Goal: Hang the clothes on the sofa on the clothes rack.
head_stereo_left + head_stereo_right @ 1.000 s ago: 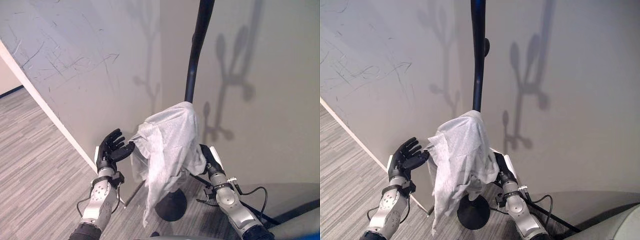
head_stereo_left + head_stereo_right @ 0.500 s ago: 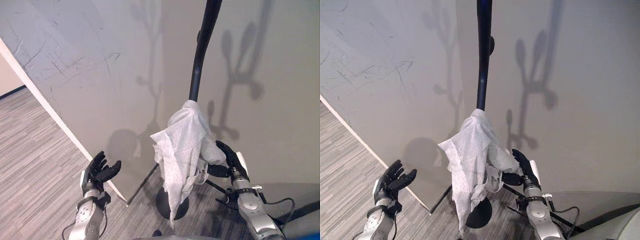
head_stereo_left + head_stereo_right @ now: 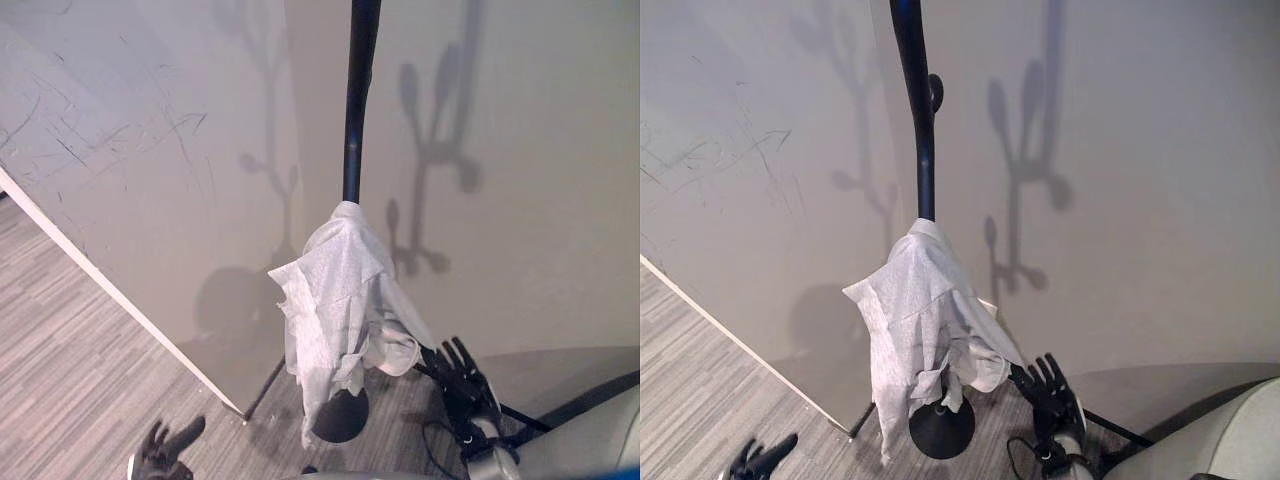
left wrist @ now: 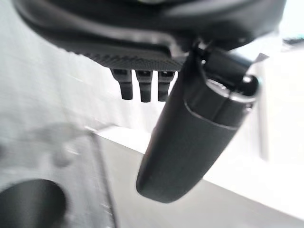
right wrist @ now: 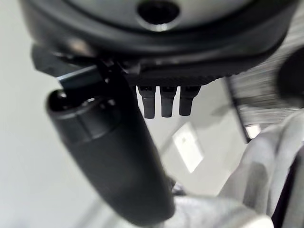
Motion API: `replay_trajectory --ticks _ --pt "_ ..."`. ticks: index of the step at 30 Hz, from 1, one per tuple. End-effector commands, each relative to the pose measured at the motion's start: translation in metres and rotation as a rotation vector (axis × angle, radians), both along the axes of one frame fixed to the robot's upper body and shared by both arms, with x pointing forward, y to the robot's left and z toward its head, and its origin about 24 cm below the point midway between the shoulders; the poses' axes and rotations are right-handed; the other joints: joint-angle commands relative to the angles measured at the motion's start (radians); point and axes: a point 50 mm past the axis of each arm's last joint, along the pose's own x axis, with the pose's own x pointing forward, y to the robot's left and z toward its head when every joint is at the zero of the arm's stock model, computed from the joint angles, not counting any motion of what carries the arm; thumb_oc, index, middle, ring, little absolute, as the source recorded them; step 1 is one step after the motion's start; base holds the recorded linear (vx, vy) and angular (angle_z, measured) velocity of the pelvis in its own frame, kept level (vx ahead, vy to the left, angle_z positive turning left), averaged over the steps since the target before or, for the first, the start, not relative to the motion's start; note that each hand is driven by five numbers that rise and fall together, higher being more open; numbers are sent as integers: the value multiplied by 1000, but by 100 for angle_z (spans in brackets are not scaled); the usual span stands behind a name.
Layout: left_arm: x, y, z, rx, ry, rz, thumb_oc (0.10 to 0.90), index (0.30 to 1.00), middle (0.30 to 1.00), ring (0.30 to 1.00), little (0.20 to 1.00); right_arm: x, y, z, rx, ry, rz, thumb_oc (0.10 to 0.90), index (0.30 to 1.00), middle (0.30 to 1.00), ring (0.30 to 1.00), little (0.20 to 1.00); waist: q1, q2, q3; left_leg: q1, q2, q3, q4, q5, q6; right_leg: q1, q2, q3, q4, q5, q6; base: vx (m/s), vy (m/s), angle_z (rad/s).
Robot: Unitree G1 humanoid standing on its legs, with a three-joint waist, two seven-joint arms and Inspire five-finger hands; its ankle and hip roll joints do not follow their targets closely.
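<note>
Both hands lowered; one garment on rack.

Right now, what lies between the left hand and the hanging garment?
In the left eye view, bare grey floor and the white board's lower corner separate the open left hand from the garment.

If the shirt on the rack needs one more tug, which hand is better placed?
Probably right: the right hand, open, sits beside the shirt hem near the rack. The left hand, open, is low and apart.
</note>
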Motion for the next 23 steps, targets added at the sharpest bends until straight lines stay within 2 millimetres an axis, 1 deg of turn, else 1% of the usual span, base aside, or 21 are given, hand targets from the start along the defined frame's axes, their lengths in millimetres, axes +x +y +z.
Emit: replay_trajectory --ticks 1,2,3,4,6,7,8,9,11,12,15,19,23 --pt "-1 7 -2 17 12 -33 800 900 900 900 900 5 0 -3 81 -93 -24 800 900 900 900 900 17 0 -60 -18 -12 -58 3 -82 29 -71 0 -45 9 2 12 0 0 0" --pt "0 7 -2 17 10 -33 800 900 900 900 900 6 -1 -3 81 -95 -24 800 900 900 900 900 16 0 -60 -22 -12 -59 3 -79 29 -75 0 -46 9 5 13 0 0 0" --pt "-11 -1 -8 -21 76 -77 800 900 900 900 900 -11 6 -23 91 40 6 800 900 900 900 900 21 -1 -59 -14 -13 -59 3 -83 29 -68 0 -48 9 1 11 0 0 0" --pt "-17 -7 -12 -47 118 -119 800 900 900 900 900 -24 9 -36 89 141 33 800 900 900 900 900 25 -3 -58 -14 -13 -59 3 -82 28 -67 -1 -51 9 0 10 47 12 2" --pt "-27 -14 -16 -83 187 -175 800 900 900 900 900 -50 12 -55 101 329 37 800 900 900 900 900 31 -6 -59 -14 -15 -61 3 -82 27 -65 -1 -59 9 -2 9 16 4 2" --pt "-33 -17 -18 -96 221 -191 800 900 900 900 900 -68 15 -64 116 449 42 800 900 900 900 900 39 -8 -61 -14 -16 -62 3 -81 27 -63 -2 -64 9 -2 8 35 8 2" --pt "-36 -19 -19 -106 247 -212 800 900 900 900 900 -81 16 -70 127 544 28 800 900 900 900 900 45 -10 -61 -13 -17 -64 3 -81 27 -61 -3 -71 9 -4 8 43 9 4" --pt "-39 -23 -21 -122 278 -243 800 900 900 900 900 -100 16 -75 140 660 8 800 900 900 900 900 51 -11 -65 -13 -18 -68 3 -81 27 -59 -3 -78 9 -6 8 47 7 5" --pt "-42 -27 -22 -147 314 -272 800 900 900 900 900 -120 13 -77 173 788 -64 800 900 900 900 900 62 -12 -72 -12 -20 -76 3 -81 28 -55 -4 -89 9 -11 7 62 8 13" --pt "-42 -29 -23 -153 327 -287 800 900 900 900 900 -124 12 -78 183 818 -106 800 900 900 900 900 64 -12 -74 -12 -21 -81 3 -80 28 -53 -4 -95 9 -13 7 67 4 19" --pt "-40 -33 -24 -160 348 -333 800 900 900 900 900 -116 16 -78 200 819 -129 800 900 900 900 900 69 -13 -81 -12 -22 -89 3 -79 27 -50 -5 -108 9 -15 7 43 4 16" --pt "-39 -34 -24 -151 364 -384 800 900 900 900 900 -104 18 -78 169 804 -46 800 900 900 900 900 71 -13 -87 -14 -23 -88 3 -79 25 -50 -5 -115 9 -16 7 20 5 9" --pt "-33 -34 -24 -143 356 -420 800 900 900 900 900 -103 17 -78 153 817 -20 800 900 900 900 900 71 -12 -90 -17 -24 -89 3 -80 25 -52 -7 -119 9 -16 9 7 4 3"
